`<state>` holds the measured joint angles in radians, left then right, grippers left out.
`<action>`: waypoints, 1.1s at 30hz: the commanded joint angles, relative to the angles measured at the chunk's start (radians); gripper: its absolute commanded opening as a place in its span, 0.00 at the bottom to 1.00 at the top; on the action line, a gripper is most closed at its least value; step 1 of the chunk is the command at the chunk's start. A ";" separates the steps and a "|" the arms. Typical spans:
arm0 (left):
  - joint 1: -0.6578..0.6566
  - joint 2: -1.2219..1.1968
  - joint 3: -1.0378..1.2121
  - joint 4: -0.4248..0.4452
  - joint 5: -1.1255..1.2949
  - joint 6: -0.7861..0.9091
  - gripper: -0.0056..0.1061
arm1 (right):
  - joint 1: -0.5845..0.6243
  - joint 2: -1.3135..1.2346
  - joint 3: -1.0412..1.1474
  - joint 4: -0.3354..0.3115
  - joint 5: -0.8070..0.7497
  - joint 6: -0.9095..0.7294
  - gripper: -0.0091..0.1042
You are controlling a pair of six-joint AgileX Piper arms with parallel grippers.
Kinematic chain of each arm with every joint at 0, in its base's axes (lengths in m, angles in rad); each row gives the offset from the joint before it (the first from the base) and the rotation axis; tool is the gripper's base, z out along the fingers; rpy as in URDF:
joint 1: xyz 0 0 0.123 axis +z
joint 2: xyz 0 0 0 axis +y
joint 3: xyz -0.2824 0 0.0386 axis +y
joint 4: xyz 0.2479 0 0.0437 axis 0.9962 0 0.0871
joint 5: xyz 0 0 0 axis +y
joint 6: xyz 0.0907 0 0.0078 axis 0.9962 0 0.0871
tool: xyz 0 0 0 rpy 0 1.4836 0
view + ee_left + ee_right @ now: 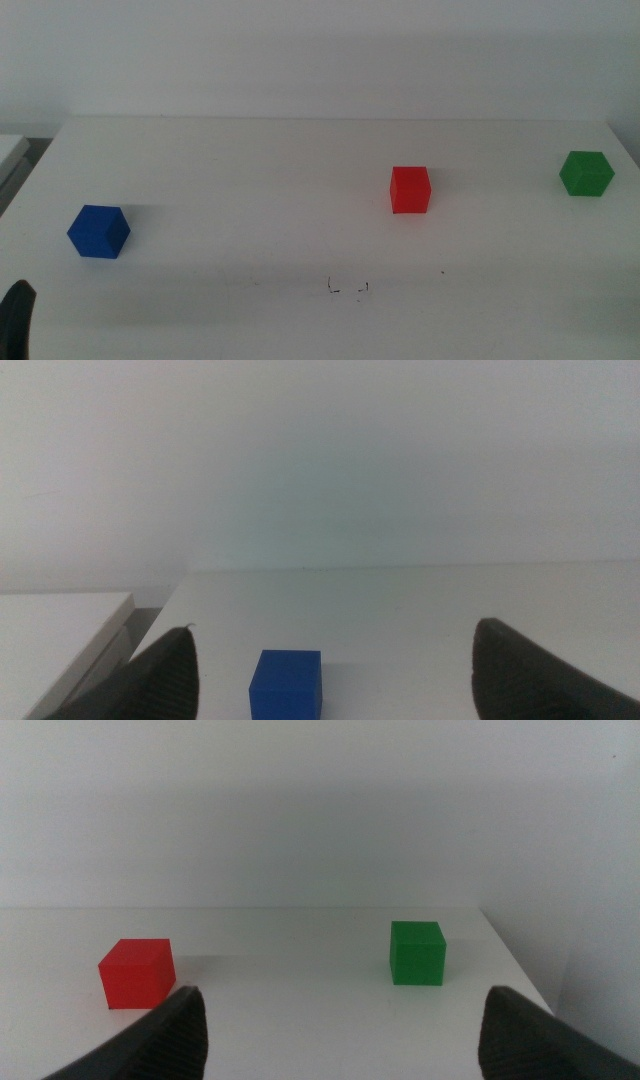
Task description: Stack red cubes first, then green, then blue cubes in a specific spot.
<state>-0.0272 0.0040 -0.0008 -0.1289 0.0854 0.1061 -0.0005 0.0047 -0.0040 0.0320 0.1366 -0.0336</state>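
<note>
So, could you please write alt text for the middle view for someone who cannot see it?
Three small cubes sit apart on a white table: a blue cube at left, a red cube right of centre, a green cube at far right. Pen scribbles mark a bare spot in front of the red cube. The left gripper shows at the bottom-left corner.

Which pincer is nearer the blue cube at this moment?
Left. The left pincer, open, faces the blue cube with the cube just ahead between its jaws. The right pincer, also open, faces the red cube and green cube, far across the table.
</note>
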 commanded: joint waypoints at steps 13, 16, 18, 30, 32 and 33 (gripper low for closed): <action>0.002 -0.004 0.001 0.000 -0.014 -0.001 0.89 | -0.007 0.040 -0.107 0.043 0.031 0.048 0.79; 0.002 -0.004 0.001 0.000 -0.014 -0.001 0.89 | -0.007 0.193 -0.279 0.043 0.165 0.041 0.79; 0.002 -0.004 0.001 0.000 -0.014 -0.001 0.89 | -0.007 0.334 -0.432 0.061 0.305 0.041 0.79; 0.002 -0.004 0.001 0.000 -0.014 -0.001 0.89 | -0.007 0.861 -0.964 0.126 0.880 0.044 0.79; 0.002 -0.004 0.001 0.000 -0.014 -0.001 0.89 | -0.007 0.895 -0.964 0.152 0.878 0.044 0.79; 0.002 -0.004 0.001 0.000 -0.014 -0.001 0.89 | -0.007 0.911 -0.964 0.169 0.876 0.044 0.79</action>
<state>-0.0272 0.0040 -0.0008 -0.1289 0.0854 0.1061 -0.0005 0.8942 -0.9573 0.1831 1.0095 0.0115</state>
